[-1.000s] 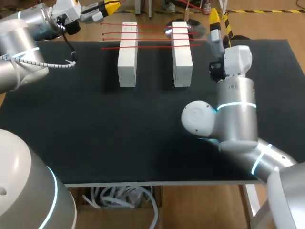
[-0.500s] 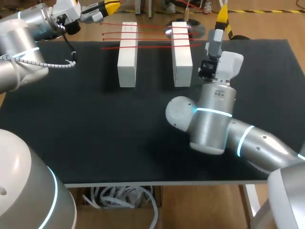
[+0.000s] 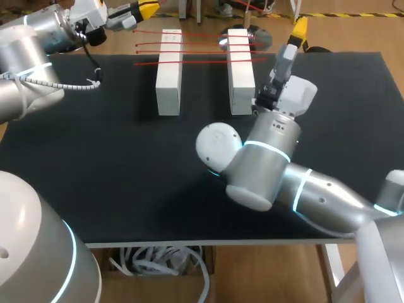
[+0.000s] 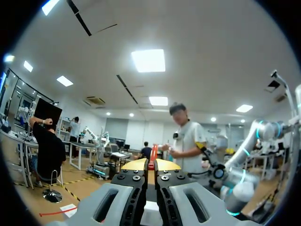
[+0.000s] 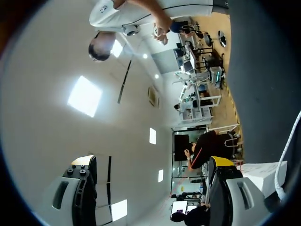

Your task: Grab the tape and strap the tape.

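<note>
Several strands of red tape (image 3: pixel 202 47) run across the tops of two upright white blocks, the left block (image 3: pixel 169 72) and the right block (image 3: pixel 240 72), at the table's far side. My left gripper (image 3: pixel 145 9) hangs beyond the far left corner, shut on the tape's end. In the left wrist view a red strip (image 4: pixel 151 164) shows pinched between that gripper's (image 4: pixel 150 165) yellow tips. My right gripper (image 3: pixel 295 35) stands just right of the right block, pointing upward. In the right wrist view it (image 5: pixel 153 162) is open wide with nothing between its fingers.
The black table top (image 3: pixel 107 158) stretches bare in front of the blocks. My right arm's bulky elbow (image 3: pixel 252 170) lies over the middle of the table, in front of the right block. A white block's edge (image 5: pixel 261 172) shows beside the right gripper's finger.
My right arm's elbow has swung left across the table and its wrist has tilted, carrying the open gripper slightly right. The left arm and the tape have not moved.
</note>
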